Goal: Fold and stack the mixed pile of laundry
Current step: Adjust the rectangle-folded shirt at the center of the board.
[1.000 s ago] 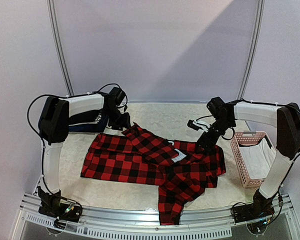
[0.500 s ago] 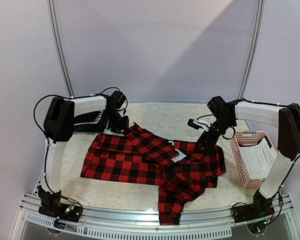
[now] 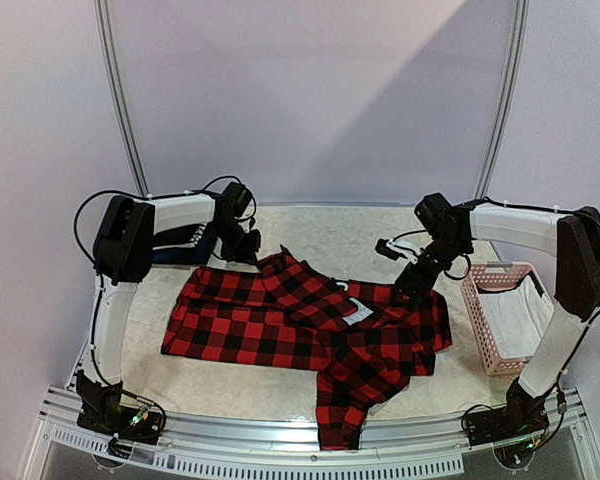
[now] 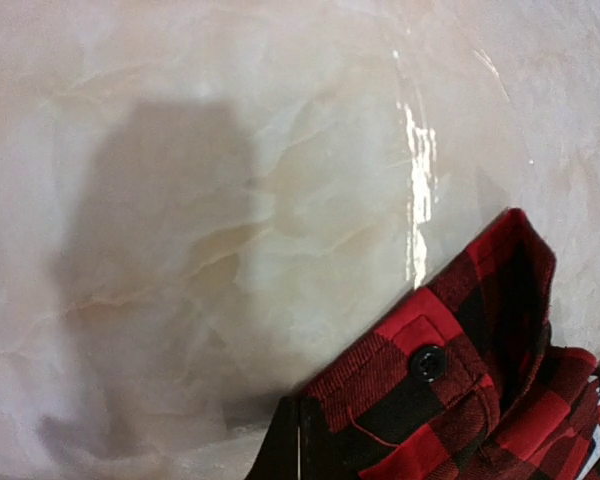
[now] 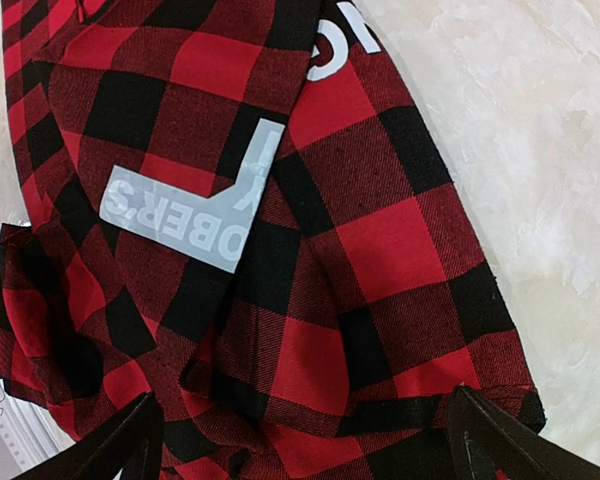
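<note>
A red-and-black plaid flannel shirt (image 3: 270,320) lies spread across the middle of the table, one sleeve hanging over the front edge. My left gripper (image 3: 247,245) is at the shirt's back left corner. In the left wrist view the gripper (image 4: 298,452) is shut on the buttoned cuff (image 4: 430,375). My right gripper (image 3: 413,282) is low over the shirt's right part. In the right wrist view it (image 5: 305,450) stands open, its dark fingertips (image 5: 130,440) spread either side of a fold of plaid (image 5: 310,330). A grey label (image 5: 190,205) shows on the cloth.
A navy folded garment (image 3: 175,252) lies at the back left behind my left arm. A pink slatted basket (image 3: 483,325) with white cloth (image 3: 525,312) inside stands at the right edge. Bare marble tabletop (image 3: 340,235) runs behind the shirt.
My left gripper has lowered a little onto the shirt's back left corner and shut on the cuff. The right arm has not moved.
</note>
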`<control>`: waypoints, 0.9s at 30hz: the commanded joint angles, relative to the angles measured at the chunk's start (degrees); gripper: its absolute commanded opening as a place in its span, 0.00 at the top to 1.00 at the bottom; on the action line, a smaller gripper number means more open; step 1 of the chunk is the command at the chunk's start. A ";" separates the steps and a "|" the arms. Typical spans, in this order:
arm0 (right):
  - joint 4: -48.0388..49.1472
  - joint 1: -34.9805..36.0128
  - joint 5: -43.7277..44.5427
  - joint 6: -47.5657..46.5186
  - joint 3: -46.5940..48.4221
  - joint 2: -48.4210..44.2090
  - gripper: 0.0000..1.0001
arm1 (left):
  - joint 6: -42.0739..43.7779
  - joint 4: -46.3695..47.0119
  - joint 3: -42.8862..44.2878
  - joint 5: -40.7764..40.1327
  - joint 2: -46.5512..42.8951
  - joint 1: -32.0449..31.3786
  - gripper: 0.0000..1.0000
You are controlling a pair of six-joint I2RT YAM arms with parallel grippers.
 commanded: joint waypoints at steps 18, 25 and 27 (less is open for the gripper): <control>0.08 -0.15 -0.94 -0.21 -0.67 -1.11 0.01 | -5.01 15.75 -20.49 -0.69 -28.93 -0.22 1.00; -0.09 -0.12 -0.51 -0.60 -1.35 -1.91 0.01 | -5.86 14.60 -27.83 -4.12 -37.24 -1.20 1.00; -0.10 -0.08 -0.64 -0.72 -1.48 -2.01 0.01 | -5.76 14.02 -30.25 -4.89 -40.23 -1.69 1.00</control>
